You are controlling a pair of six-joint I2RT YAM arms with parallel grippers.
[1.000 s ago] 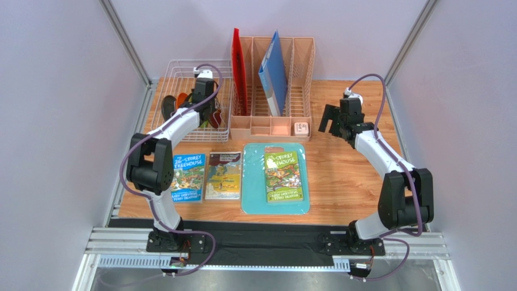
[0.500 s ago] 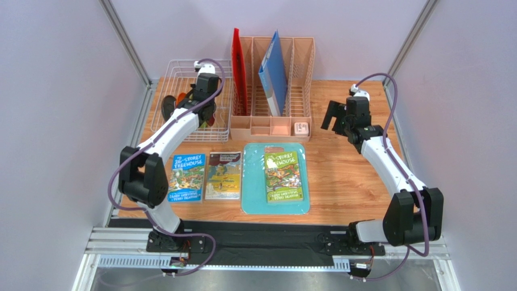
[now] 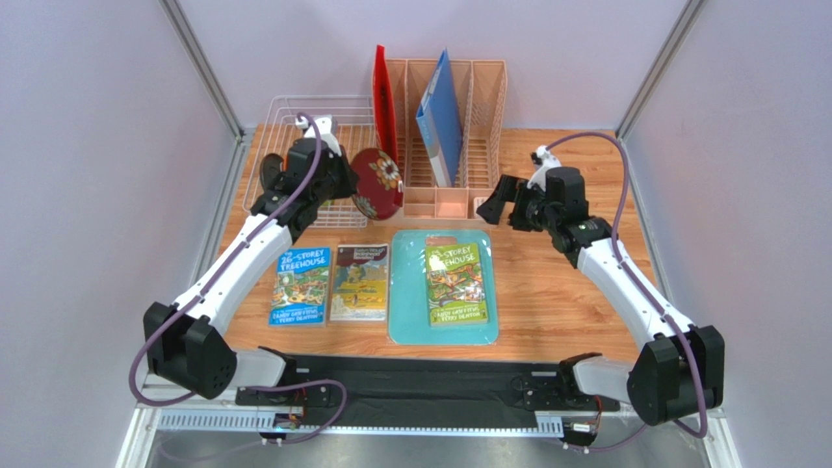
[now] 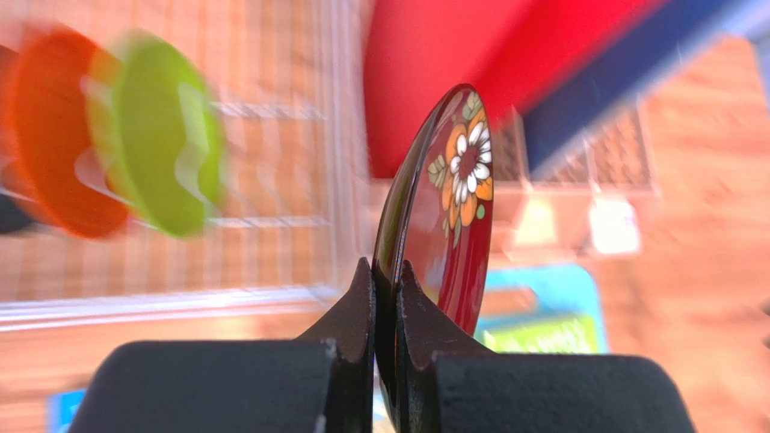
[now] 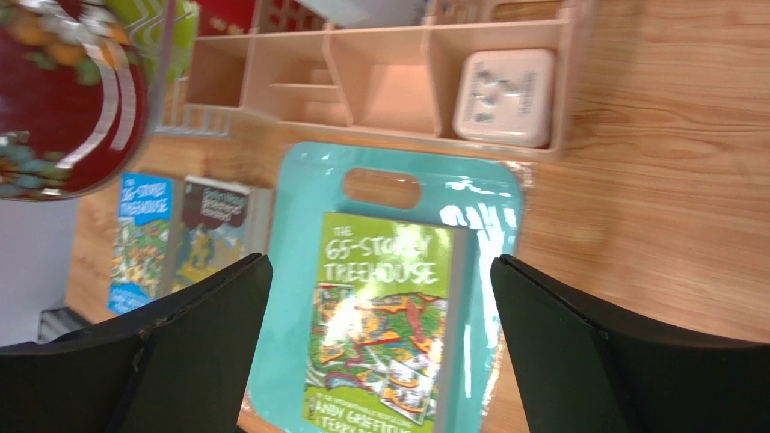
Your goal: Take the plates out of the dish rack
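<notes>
My left gripper (image 3: 349, 185) is shut on the rim of the dark red flowered plate (image 3: 377, 182) and holds it on edge in the air, just right of the white wire dish rack (image 3: 293, 99). In the left wrist view the fingers (image 4: 361, 298) pinch the red plate (image 4: 456, 207). Behind it, the lime green plate (image 4: 167, 144), the orange plate (image 4: 54, 149) and a dark plate edge (image 4: 7, 212) stand in the rack (image 4: 271, 221). My right gripper (image 3: 500, 203) is open and empty in front of the organizer. In its wrist view (image 5: 380, 271) the red plate (image 5: 63, 99) shows at top left.
A peach-pink file organizer (image 3: 478, 107) stands at the back with a red folder (image 3: 383, 97) and a blue folder (image 3: 441, 107). A small white cube (image 5: 502, 95) sits in its front tray. A teal cutting board (image 3: 405, 292) carries a green book (image 3: 455, 285). Two more books (image 3: 300, 285) (image 3: 359, 283) lie to its left.
My left gripper lifted the dark red plate out of the rack and carried it right. My right gripper swung left toward the organizer's front.
</notes>
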